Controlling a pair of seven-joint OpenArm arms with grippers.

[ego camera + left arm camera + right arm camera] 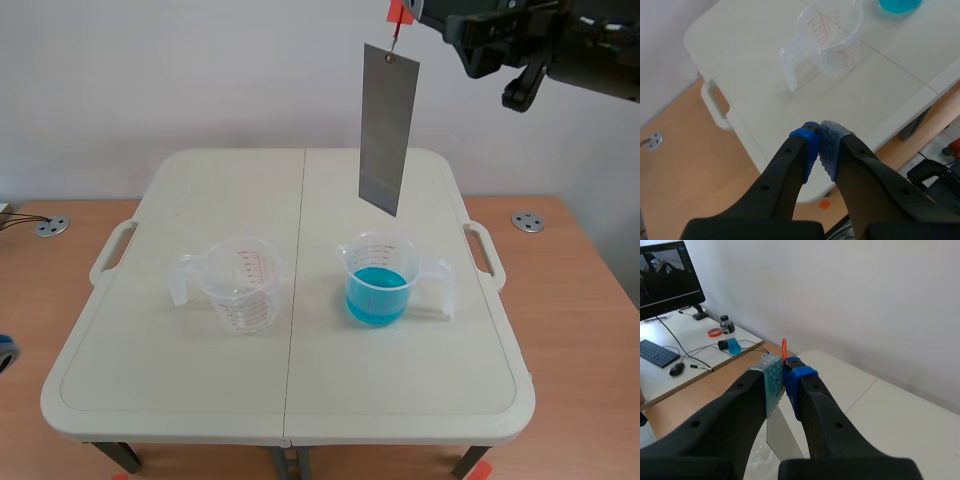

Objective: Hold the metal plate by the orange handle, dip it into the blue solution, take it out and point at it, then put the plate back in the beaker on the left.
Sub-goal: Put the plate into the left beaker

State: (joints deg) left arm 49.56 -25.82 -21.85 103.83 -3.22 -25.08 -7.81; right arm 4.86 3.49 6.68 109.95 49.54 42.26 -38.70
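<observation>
Blue-padded left gripper is closed on nothing, short of the empty beaker. Thin, stiff plate hangs high, roughly over the blue beaker, probably light and apt to swing; right gripper pinches its orange handle, the only sound hold. Open air all round, narrow beaker mouths

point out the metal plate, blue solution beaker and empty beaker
metal plate (pixel 388 130), scene view, middle of face
blue solution beaker (pixel 377 292), scene view, front wall
empty beaker (pixel 244 292), scene view, front wall
</observation>
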